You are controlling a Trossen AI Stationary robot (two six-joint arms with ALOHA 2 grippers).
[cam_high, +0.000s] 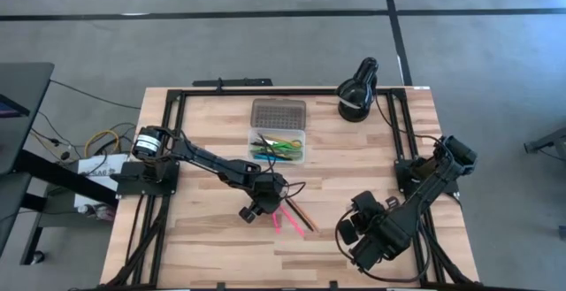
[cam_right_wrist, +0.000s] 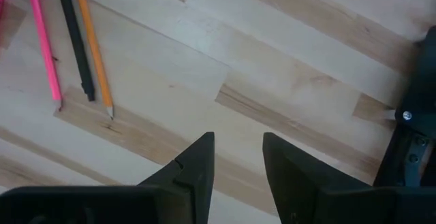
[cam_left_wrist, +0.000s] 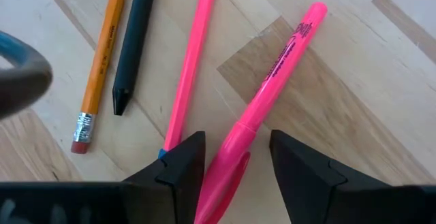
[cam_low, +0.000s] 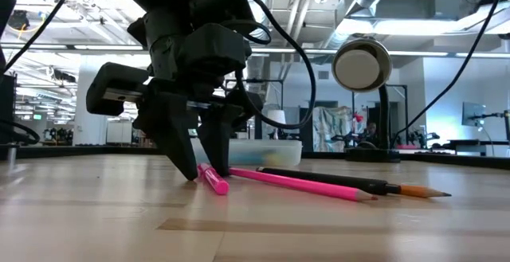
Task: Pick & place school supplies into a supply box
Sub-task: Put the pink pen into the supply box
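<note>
My left gripper (cam_left_wrist: 237,157) is open and points down at the table, its fingertips either side of the cap end of a pink highlighter (cam_left_wrist: 276,88) that lies flat; the low view shows the same pink highlighter (cam_low: 213,179). Beside it lie a pink pencil (cam_left_wrist: 189,60), a black pen (cam_left_wrist: 133,40) and an orange pencil (cam_left_wrist: 102,54). The clear supply box (cam_high: 256,134) sits farther back with its grey dotted lid (cam_high: 278,112) open behind it and several green, blue and yellow supplies inside. My right gripper (cam_right_wrist: 238,157) is open over bare wood near the table's right front.
A black round desk lamp (cam_high: 357,90) stands at the far right of the table. The right arm's base (cam_high: 442,163) sits on the right edge, the left arm's base (cam_high: 146,149) on the left edge. Bare wood lies between the pens and my right gripper (cam_high: 349,231).
</note>
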